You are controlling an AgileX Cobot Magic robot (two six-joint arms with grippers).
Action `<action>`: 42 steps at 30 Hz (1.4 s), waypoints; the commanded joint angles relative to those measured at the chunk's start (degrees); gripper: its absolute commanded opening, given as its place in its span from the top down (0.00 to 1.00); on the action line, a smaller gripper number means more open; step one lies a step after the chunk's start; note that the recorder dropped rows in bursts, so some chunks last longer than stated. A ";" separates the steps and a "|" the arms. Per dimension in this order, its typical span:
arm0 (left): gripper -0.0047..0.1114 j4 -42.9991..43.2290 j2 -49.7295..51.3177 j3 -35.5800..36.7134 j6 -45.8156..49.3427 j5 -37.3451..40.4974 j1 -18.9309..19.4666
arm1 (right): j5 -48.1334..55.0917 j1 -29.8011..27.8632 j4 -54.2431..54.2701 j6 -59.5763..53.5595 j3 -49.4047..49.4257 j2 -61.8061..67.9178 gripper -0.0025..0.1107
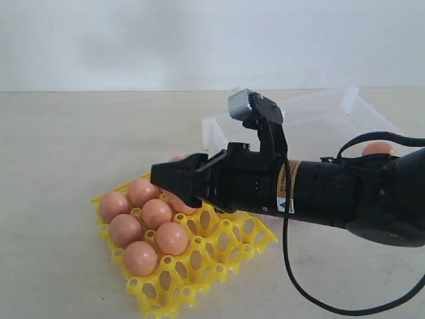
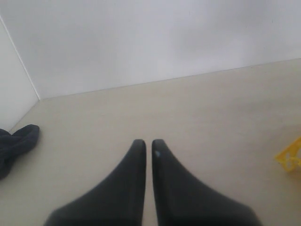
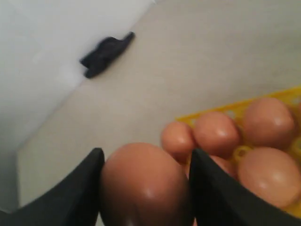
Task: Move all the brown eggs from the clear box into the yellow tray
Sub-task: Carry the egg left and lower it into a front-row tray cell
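A brown egg [image 3: 141, 188] is being gripped by the right claw [image 3: 146, 157] beside six eggs [image 1: 156, 212] at the left corner of the yellow tray [image 1: 136, 287].

Lab-style test bench: bare beige tabletop [image 1: 53, 199], blank white wall [image 1: 133, 40]

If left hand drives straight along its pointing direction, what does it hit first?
Looks free: bare table ahead of the left hand, then the wall; yellow tray and dark cloth sit off-line. Depth unclear.
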 commanded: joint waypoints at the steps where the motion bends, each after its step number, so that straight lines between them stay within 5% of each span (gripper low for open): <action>1: 0.92 -0.11 -0.18 0.20 -0.18 -0.19 -0.27 | 10.67 -0.10 0.84 -7.57 -0.37 0.15 0.98; 37: 0.92 -0.11 -0.18 0.20 -0.18 -0.19 -0.27 | 16.00 -0.10 3.01 -9.63 -6.50 10.38 0.98; 42: 0.92 -0.11 -0.18 0.20 -0.18 -0.19 -0.27 | 14.52 -0.10 3.01 -9.28 -6.50 10.36 0.91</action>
